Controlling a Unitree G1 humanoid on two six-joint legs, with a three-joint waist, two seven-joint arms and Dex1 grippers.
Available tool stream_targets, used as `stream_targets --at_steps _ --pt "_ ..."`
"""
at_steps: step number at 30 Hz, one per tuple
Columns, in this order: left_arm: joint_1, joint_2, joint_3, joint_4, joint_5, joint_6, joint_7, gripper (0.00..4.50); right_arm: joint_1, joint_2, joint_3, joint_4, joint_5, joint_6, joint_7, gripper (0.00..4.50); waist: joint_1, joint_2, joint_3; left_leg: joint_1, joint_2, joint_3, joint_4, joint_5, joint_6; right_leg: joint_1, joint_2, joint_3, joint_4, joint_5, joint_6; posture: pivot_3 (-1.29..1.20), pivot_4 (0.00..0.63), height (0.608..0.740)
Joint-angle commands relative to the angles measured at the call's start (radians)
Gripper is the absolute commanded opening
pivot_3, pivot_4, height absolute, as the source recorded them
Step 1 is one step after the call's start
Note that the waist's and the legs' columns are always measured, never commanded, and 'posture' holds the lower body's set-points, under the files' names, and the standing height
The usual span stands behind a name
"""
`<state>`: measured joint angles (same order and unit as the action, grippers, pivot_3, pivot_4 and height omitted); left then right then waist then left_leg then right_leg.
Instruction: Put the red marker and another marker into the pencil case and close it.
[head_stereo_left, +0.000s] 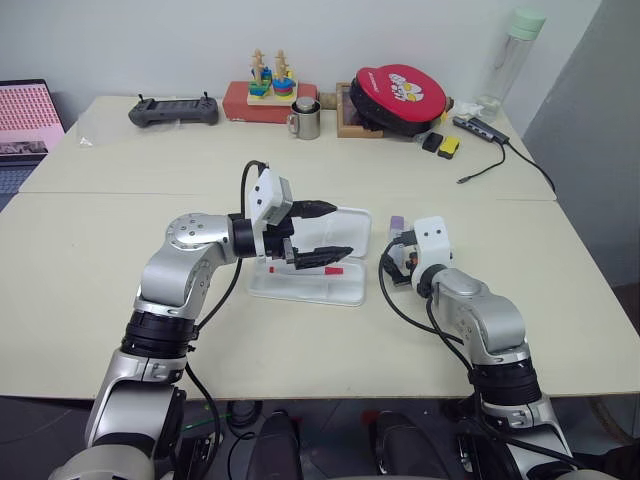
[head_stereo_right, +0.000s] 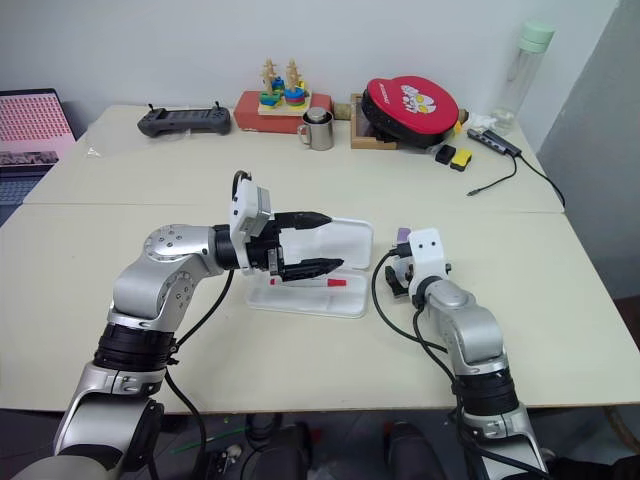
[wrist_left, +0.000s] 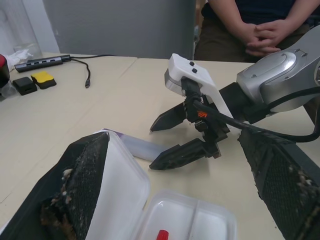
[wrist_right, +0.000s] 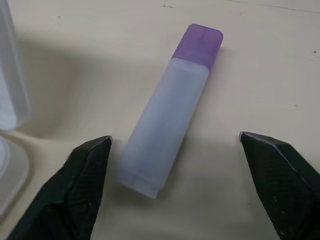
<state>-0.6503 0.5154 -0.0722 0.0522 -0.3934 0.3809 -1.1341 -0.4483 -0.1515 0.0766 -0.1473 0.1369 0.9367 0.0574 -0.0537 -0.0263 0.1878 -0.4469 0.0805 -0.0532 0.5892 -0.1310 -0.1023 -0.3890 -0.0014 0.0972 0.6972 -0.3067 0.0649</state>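
Left tool (head_stereo_left: 322, 232): fingers spread apart, empty, hovering over the pencil case.
Right tool (wrist_left: 176, 136): fingers apart, straddling the purple marker without touching it.
Pencil case (head_stereo_left: 345, 289): open on the surface, mid-scene.
Red marker (head_stereo_right: 322, 283): lying inside the case.
Purple marker (wrist_right: 167, 106): flat on the surface, just right of the case.

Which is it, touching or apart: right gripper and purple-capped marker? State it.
Apart. The right wrist view shows the purple-capped marker lying between the right gripper fingers, table visible on both sides.
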Motion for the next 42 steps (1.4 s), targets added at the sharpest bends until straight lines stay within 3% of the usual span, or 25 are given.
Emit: stream_targets --at_steps 1,10,16,21,28,34,42 --pt "-0.006 0.0 0.022 -0.025 -0.012 -0.02 0.011 4.5 -0.01 0.0 -0.004 -0.006 -0.014 -0.033 0.006 3.21 0.0 0.0 0.0 0.0 0.0 0.0 0.0 0.0 0.0 0.0 0.0 0.0 0.0 0.0 0.0 0.0 0.15 0.74" --pt "-0.027 -0.013 0.024 0.0 -0.009 -0.033 0.038 4.5 -0.02 -0.006 -0.014 0.018 -0.029 -0.066 0.018 1.08 0.0 0.0 0.0 0.0 0.0 0.0 0.0 0.0 0.0 0.0 0.0 0.0 0.0 0.0 0.001 0.0 0.15 0.74" --pt "-0.021 0.018 0.087 -0.029 -0.062 0.03 0.069 4.5 -0.093 -0.017 -0.067 -0.061 -0.018 -0.279 0.056 1.07 -0.003 0.0 0.0 -0.001 0.0 0.0 0.0 0.0 0.0 -0.001 0.0 0.0 0.0 -0.002 0.004 0.0 0.15 0.74" --pt "0.052 0.099 0.197 -0.072 -0.098 0.089 0.119 4.5 -0.182 -0.055 -0.065 -0.107 0.082 -0.327 0.227 1.07 -0.015 0.0 0.0 -0.001 0.001 0.0 -0.002 0.0 0.0 -0.001 0.0 0.0 0.0 -0.003 0.003 0.0 0.15 0.74" --pt "0.443 0.333 0.315 -0.101 -0.022 0.039 0.057 4.5 -0.301 -0.169 0.243 -0.07 0.13 -0.207 0.591 1.07 -0.031 0.0 0.001 0.002 0.001 0.002 -0.009 0.0 0.0 -0.002 -0.001 0.0 -0.002 -0.003 -0.004 0.0 0.15 0.74" --pt "0.618 0.372 0.443 -0.148 -0.074 0.048 0.04 4.5 -0.385 -0.146 0.407 0.108 0.06 -0.234 0.703 1.07 -0.017 0.0 0.001 0.004 0.001 0.002 -0.013 0.0 0.0 -0.003 -0.001 -0.001 -0.002 -0.007 -0.003 0.0 0.15 0.74" --pt "0.676 0.372 0.509 -0.236 -0.122 0.094 0.074 4.5 -0.401 -0.114 0.472 0.23 -0.018 -0.321 0.766 1.07 0.0 -0.001 0.0 0.003 0.001 0.004 -0.014 0.0 0.0 -0.005 -0.001 -0.001 -0.002 -0.007 -0.003 0.0 0.15 0.74"
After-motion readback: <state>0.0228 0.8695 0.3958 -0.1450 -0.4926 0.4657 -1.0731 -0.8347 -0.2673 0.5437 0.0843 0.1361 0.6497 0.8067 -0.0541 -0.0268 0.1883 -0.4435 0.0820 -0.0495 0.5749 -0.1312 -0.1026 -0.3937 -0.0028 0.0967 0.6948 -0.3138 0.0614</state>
